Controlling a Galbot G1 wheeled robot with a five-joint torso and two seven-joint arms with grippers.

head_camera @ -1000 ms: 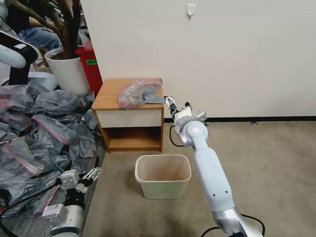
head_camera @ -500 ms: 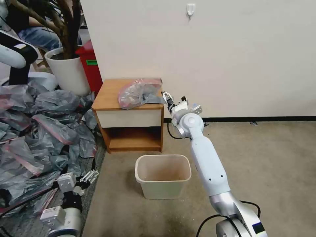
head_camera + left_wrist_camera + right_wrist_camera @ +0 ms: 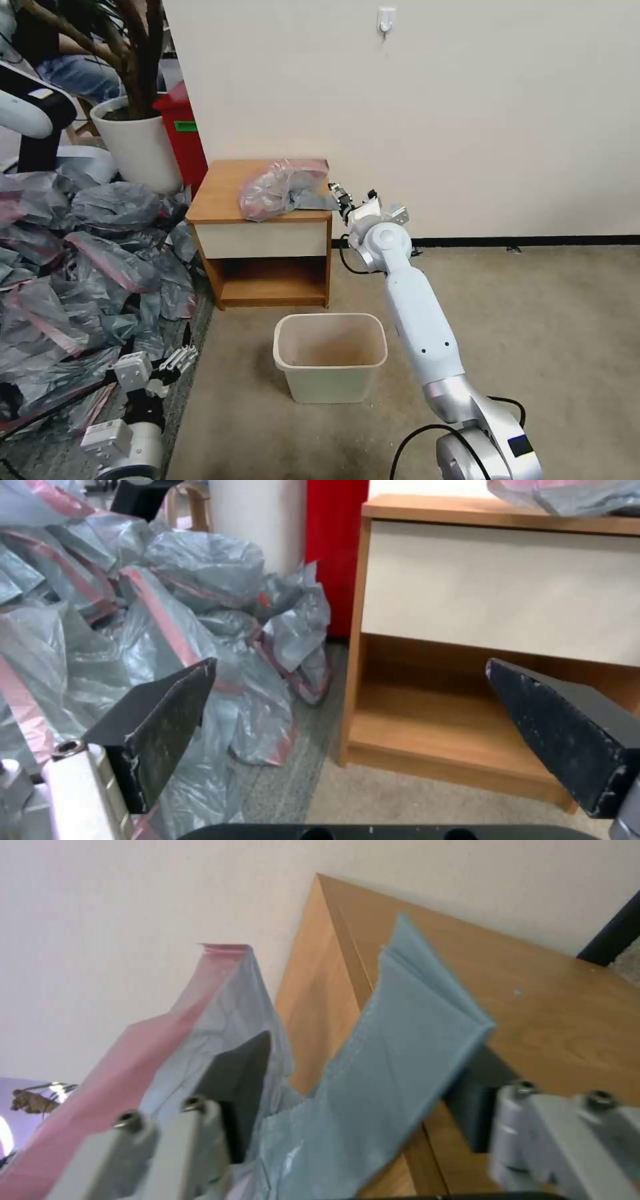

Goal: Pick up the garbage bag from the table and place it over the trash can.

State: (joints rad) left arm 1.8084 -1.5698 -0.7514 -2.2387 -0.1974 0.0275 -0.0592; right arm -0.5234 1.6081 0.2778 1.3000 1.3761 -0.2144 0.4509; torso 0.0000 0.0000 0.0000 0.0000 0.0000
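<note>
The garbage bag (image 3: 281,187) lay crumpled on the surface (image 3: 220,193), its grey flap overhanging the edge. The right claw (image 3: 335,194) was closing, its jaws straddling that flap, not yet clenched. The left claw (image 3: 179,359), released, hung well away beside the trash can (image 3: 330,357).

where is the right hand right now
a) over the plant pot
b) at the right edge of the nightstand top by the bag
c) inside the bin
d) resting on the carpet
b: the right hand reaches the nightstand top's right edge, fingers closing either side of the bag flap.
</note>
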